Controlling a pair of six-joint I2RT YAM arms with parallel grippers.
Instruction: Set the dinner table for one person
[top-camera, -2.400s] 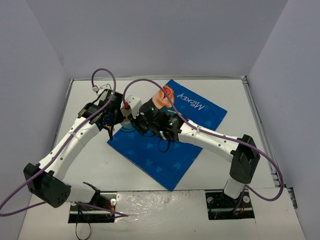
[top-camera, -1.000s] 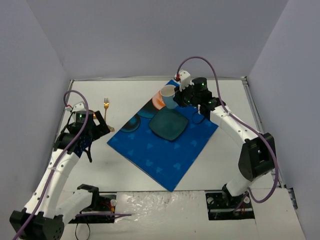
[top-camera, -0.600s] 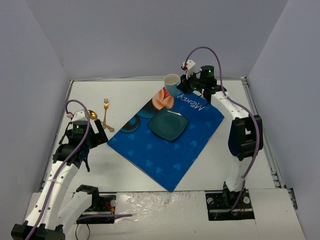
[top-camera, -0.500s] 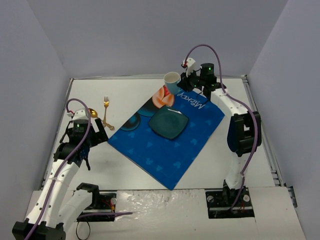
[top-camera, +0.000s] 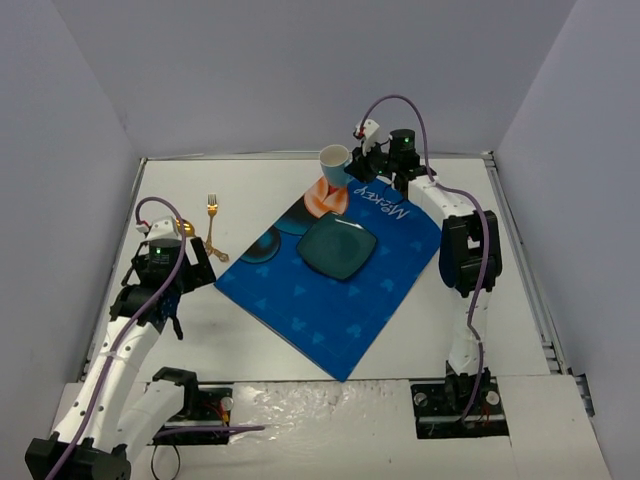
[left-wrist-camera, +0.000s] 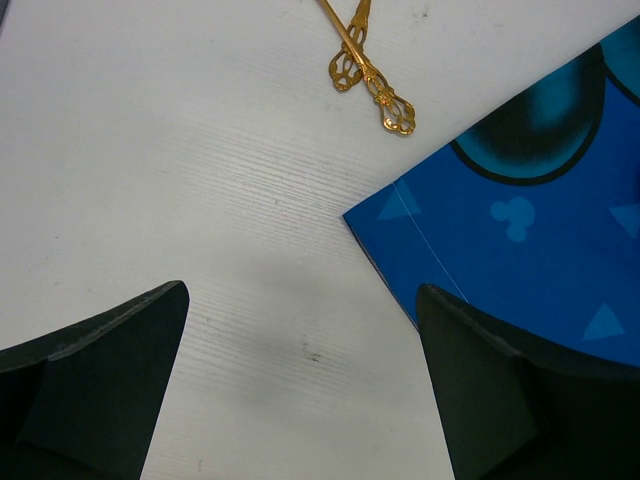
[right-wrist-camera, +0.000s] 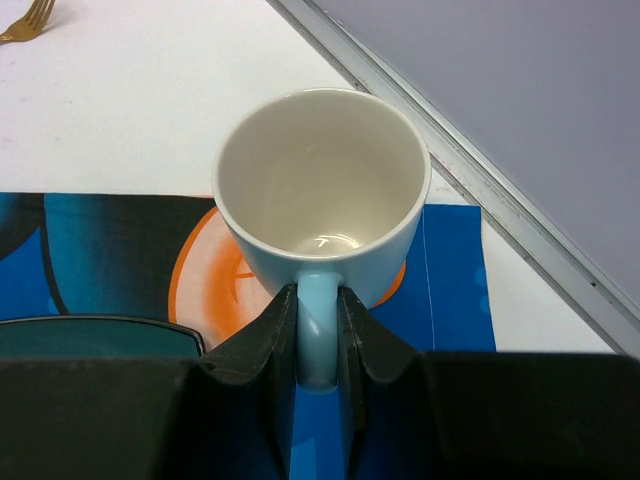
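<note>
1 mug (right-wrist-camera: 322, 188), 1 plate (top-camera: 337, 248), 1 mat (top-camera: 330, 310), 1 fork (top-camera: 212, 220), 1 spoon. Table (top-camera: 270, 190) fills mid-frame, fork and spoon L of mat. R gripper (right-wrist-camera: 318, 312) clamps mug handle, upper centre by far rim. L gripper (left-wrist-camera: 300, 395) released, empty.

You have one readable word to log: "Mickey" (top-camera: 384, 203), in white letters printed on the blue mat (top-camera: 320, 310) that lies on the white tabletop (top-camera: 250, 190). In the top view the word sits near the mat's far right corner. It runs along that edge and appears upside down and tilted from the camera. In the left wrist view you can note a small pale-blue mouse-head sign (left-wrist-camera: 515, 216) printed on the same mat, among lighter triangles.
</note>
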